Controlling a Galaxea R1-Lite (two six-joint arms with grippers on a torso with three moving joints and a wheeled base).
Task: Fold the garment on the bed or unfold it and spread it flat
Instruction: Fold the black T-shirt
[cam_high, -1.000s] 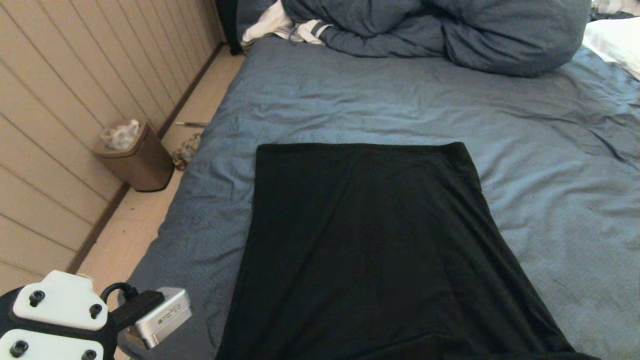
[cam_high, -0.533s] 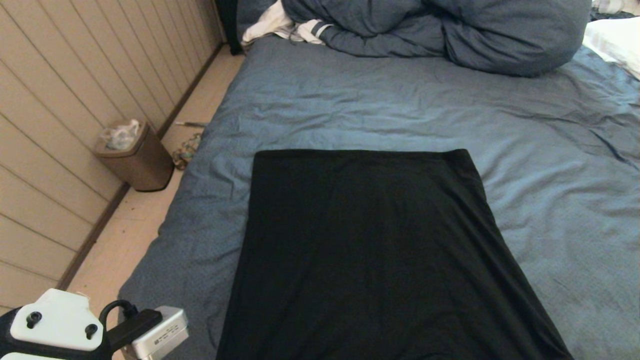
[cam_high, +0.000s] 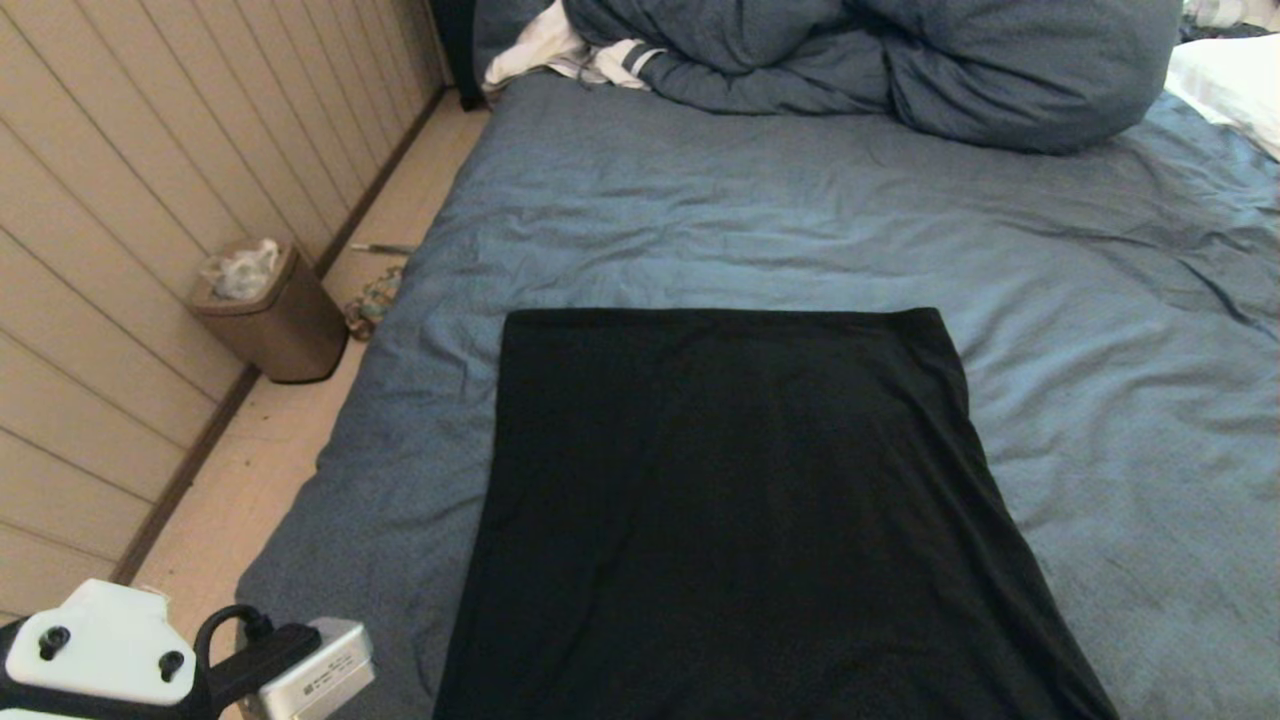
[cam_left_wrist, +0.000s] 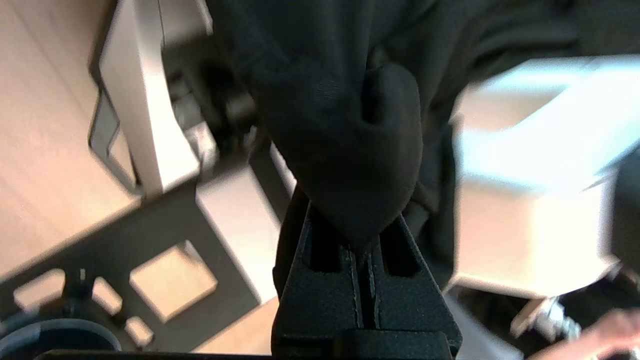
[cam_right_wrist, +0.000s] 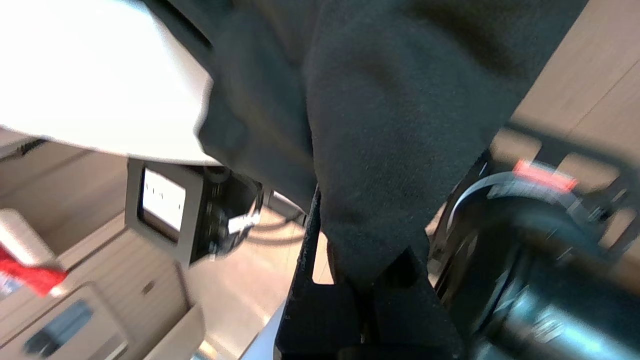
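The black shirt (cam_high: 740, 520) lies spread across the near half of the bed (cam_high: 700, 210), its far hem a straight line at about 12 o'clock from the robot, its near end running off toward 6 o'clock and out of the head view. The step looks like drawing the cloth flat toward the robot. To do it well, both arms should pull evenly and low, so the far hem stays square and no ridge forms down the middle — an uneven tug would skew it.

The left gripper (cam_left_wrist: 364, 240) has its jaws pinched tight on a bunch of the black fabric. The right gripper (cam_right_wrist: 370, 295) likewise has its jaws closed on a fold of the shirt, with the cloth draped over them.
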